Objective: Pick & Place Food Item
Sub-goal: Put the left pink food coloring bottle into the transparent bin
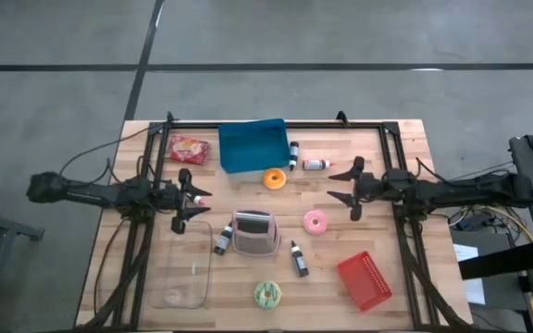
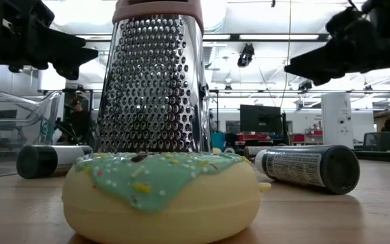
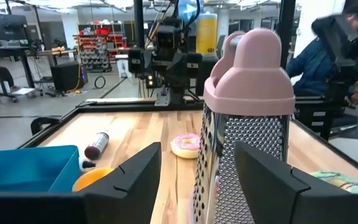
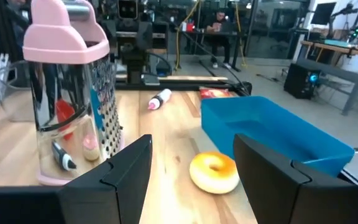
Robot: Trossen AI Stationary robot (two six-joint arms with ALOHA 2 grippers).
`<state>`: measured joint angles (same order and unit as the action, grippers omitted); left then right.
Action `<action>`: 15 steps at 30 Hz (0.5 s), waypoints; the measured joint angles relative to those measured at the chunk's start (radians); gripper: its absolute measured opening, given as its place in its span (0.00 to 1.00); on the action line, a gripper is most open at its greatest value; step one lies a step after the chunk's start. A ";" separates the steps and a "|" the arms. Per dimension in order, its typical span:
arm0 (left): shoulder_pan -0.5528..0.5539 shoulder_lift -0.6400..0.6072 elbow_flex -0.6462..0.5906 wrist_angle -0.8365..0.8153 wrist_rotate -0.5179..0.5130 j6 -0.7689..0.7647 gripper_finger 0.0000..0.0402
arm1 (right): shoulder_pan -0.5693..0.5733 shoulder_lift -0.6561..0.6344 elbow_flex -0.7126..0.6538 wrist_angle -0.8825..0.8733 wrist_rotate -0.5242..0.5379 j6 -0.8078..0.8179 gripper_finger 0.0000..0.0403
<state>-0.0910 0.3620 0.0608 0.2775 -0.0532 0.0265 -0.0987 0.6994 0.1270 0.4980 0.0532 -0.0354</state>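
while both wide apart, right pincer (image 1: 353, 189) near orange donut (image 1: 274, 178), left pincer (image 1: 189, 199) opposite

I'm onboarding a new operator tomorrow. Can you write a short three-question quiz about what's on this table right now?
1. True or false: the left tool holds the orange donut.
2. Which donut lies nearest the red basket? A) orange donut B) pink donut C) green-frosted donut
3. Fill in: the box grater stands upright at mid-table, between the two arms, with a small dark ____ lying on either side of it.

Key
1. False. The left tool is open and empty, and so is the right tool; the orange donut lies on the table beside the blue bin.
2. B
3. bottle
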 joint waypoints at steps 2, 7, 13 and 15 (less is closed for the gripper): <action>0.000 0.022 0.008 -0.001 0.000 0.000 0.51 | 0.000 0.059 0.037 -0.002 0.000 -0.011 0.54; 0.000 0.071 0.019 0.000 -0.016 0.000 0.51 | -0.001 0.213 0.114 -0.027 0.000 -0.020 0.54; 0.000 0.093 0.019 -0.001 -0.023 -0.008 0.51 | -0.001 0.387 0.221 -0.126 0.001 -0.012 0.54; 0.000 0.093 0.019 0.000 -0.029 -0.007 0.51 | -0.004 0.430 0.270 -0.187 0.003 -0.012 0.54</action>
<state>-0.0910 0.4553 0.0799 0.2771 -0.0826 0.0191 -0.1022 1.1291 0.3968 0.3112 0.0559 -0.0475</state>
